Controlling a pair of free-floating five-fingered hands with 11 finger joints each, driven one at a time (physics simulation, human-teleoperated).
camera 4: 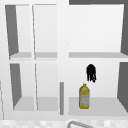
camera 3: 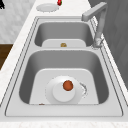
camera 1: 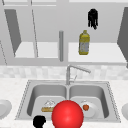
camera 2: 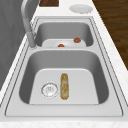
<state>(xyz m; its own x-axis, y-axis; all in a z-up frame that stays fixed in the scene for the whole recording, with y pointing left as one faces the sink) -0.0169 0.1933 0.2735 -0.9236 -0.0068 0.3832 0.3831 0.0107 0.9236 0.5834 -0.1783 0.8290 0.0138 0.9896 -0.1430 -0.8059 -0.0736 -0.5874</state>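
My right hand (camera 1: 92,18) hangs in the open wall cabinet with its fingers pointing down and relaxed, a little above and to the right of a yellow bottle (camera 1: 84,43). The bottle stands upright on the lower right shelf (camera 1: 105,53). The upper view shows the same hand (camera 4: 91,72) just above the bottle (camera 4: 84,96), not touching it. My left hand (camera 1: 39,121) floats low at the sink's front edge, left of a big red ball (camera 1: 67,114). A loaf of bread (camera 2: 64,85) lies in the left basin.
A white plate (camera 3: 63,91) with a small red-orange fruit (camera 3: 67,85) sits in the right basin. The faucet (camera 1: 75,68) rises behind the divider. Plates rest on the counter at left (camera 1: 3,108) and right (camera 1: 125,110). The left cabinet shelves stand bare.
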